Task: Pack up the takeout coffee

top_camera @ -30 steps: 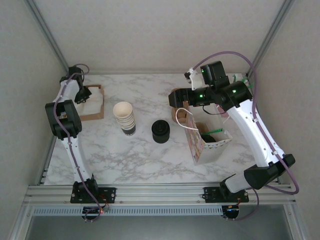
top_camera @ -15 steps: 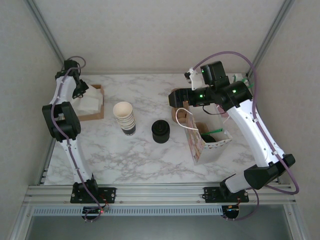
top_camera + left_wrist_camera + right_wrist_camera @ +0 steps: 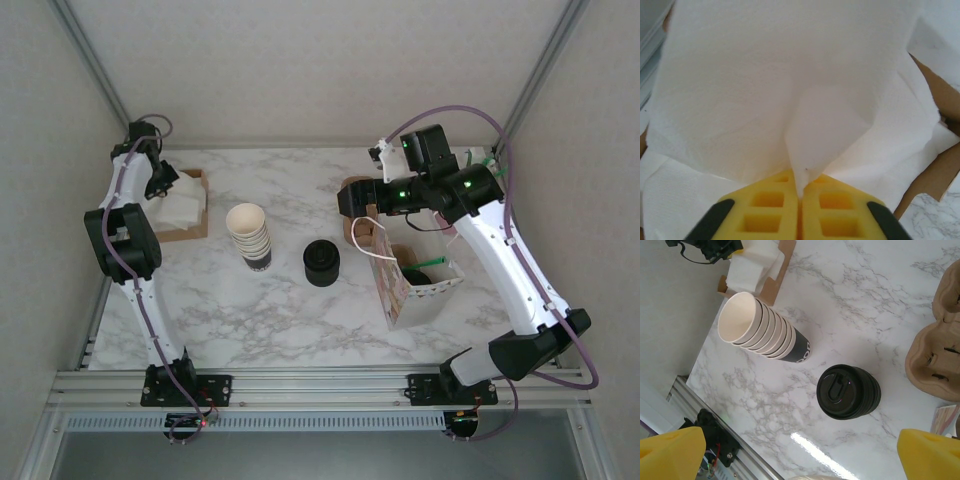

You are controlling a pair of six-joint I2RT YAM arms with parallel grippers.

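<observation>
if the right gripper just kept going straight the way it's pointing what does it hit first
Most likely the stack of black lids, almost dead ahead of the open right gripper. Depth is hard to judge, so it might land on the bare marble table just short of it.

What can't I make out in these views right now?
Paper bag contents: top view, too small and shadowed.
Napkin holder: left wrist view, mostly covered by the napkin the left gripper pinches.
Cup carrier: right wrist view, cut off by the right edge; top view, partly under the right arm.
</observation>
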